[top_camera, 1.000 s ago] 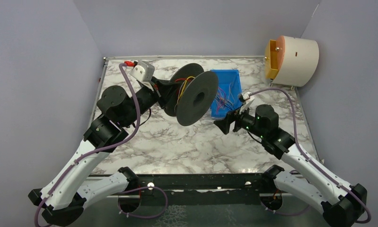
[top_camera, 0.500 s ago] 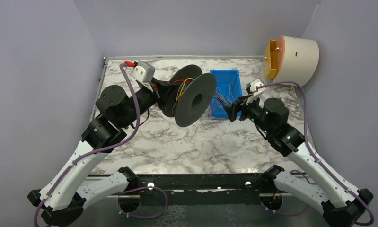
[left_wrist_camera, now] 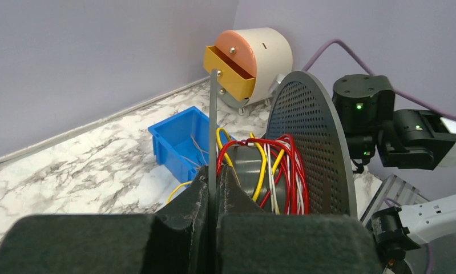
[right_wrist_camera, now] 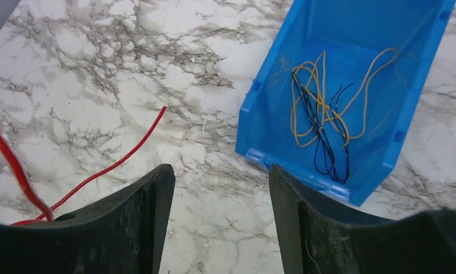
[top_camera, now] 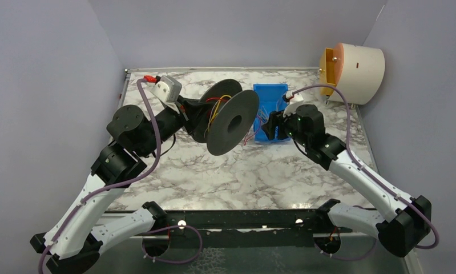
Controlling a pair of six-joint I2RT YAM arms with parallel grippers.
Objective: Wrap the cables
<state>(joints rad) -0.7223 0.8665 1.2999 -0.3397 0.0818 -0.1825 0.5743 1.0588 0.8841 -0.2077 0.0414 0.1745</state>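
The left gripper [left_wrist_camera: 212, 177] is pressed together on the thin edge of one flange of the black spool [top_camera: 232, 123], holding it off the table [top_camera: 214, 171] with its hub lying roughly along the 9-to-3 line in the top view. Wound on that hub between the two flanges are the cables [left_wrist_camera: 282, 165], red, yellow and white turns bunched against the perforated flange. One red cable [right_wrist_camera: 117, 162] hangs off it in the air above the marble

In the right wrist view it lies at about 9 o'clock from the right gripper [right_wrist_camera: 221, 171], its long axis slanting from 8 o'clock up toward 1 o'clock, the free tip nearest the gap. That gripper's jaws stand spread with nothing between them, so the right arm is plainly the nearer one. To catch the strand it would probably need to shift toward 9 o'clock and straddle it crosswise

At 1 o'clock sits the blue bin [right_wrist_camera: 248, 114], with yellow and black strands [right_wrist_camera: 322, 114] lying loose inside
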